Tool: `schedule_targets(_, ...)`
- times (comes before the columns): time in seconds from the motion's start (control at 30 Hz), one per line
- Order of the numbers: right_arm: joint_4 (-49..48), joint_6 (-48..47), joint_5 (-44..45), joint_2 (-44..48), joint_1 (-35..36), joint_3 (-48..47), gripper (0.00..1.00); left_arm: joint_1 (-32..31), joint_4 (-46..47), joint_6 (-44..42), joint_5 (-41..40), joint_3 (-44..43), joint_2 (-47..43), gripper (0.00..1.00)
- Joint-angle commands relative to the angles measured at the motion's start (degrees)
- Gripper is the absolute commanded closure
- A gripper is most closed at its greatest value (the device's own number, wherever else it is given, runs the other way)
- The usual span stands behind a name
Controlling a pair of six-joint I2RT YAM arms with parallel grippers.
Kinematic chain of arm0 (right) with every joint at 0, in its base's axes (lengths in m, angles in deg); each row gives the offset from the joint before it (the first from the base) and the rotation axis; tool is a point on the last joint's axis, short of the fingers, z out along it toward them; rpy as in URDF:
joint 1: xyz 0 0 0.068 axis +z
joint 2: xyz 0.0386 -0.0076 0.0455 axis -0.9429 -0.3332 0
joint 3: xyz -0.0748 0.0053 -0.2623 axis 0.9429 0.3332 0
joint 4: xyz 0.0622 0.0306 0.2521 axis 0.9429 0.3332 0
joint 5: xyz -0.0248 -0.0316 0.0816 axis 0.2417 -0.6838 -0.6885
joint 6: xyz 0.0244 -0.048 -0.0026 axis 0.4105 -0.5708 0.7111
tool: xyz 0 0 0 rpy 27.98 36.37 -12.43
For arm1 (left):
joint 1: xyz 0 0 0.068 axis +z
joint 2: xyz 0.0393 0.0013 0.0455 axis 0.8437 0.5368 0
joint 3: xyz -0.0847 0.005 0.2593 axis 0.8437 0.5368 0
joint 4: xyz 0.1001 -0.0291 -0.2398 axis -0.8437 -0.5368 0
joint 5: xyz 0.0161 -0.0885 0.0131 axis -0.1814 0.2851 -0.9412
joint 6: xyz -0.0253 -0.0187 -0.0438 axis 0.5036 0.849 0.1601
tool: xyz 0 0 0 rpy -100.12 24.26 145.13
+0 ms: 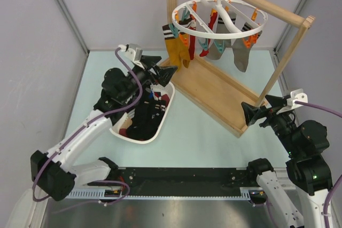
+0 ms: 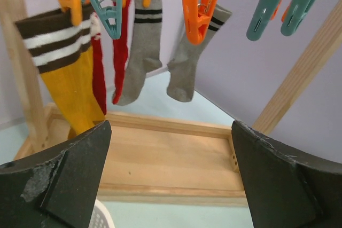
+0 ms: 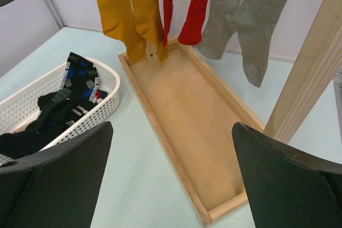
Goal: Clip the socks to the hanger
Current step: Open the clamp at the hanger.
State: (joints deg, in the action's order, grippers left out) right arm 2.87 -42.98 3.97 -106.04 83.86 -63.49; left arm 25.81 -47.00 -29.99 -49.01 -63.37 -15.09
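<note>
The white ring hanger [image 1: 219,18] hangs by its hook from the wooden rail. Several socks hang from its orange and teal clips: two mustard socks with brown cuffs [image 1: 176,50], red ones [image 1: 207,38] and grey ones [image 1: 240,54]. Several dark patterned socks [image 1: 144,117] lie in a white basket [image 1: 140,136], also in the right wrist view [image 3: 69,102]. My left gripper [image 1: 161,67] is open and empty above the basket's far end, facing the hanging socks [image 2: 144,52]. My right gripper [image 1: 256,111] is open and empty by the frame's near right corner.
A wooden frame with a tray base [image 1: 214,92] and slanted posts [image 1: 286,60] carries the rail. Its base [image 3: 187,110] lies between the two grippers. Several free teal clips [image 2: 278,6] hang at the right in the left wrist view. Grey walls enclose the table.
</note>
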Motion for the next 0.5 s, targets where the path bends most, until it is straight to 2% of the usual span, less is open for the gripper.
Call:
schedule_targets(0.0,-1.9,-0.7,-1.2,0.5,0.3,0.2,0.0,4.0,9.4,4.3,10.8,-6.1,6.7,0.02)
schedule_targets(0.07,-1.7,-1.1,-1.9,0.7,0.3,0.2,0.0,6.3,11.6,7.5,15.9,-9.1,10.8,0.04)
schedule_targets(0.3,-1.0,-2.6,-2.8,0.7,0.6,0.3,0.0,11.0,16.1,13.5,25.4,-18.0,21.0,0.08)
schedule_targets(0.47,-1.1,-3.6,-4.1,0.7,1.0,0.4,0.0,12.5,15.2,13.9,28.7,-23.7,26.1,0.1)
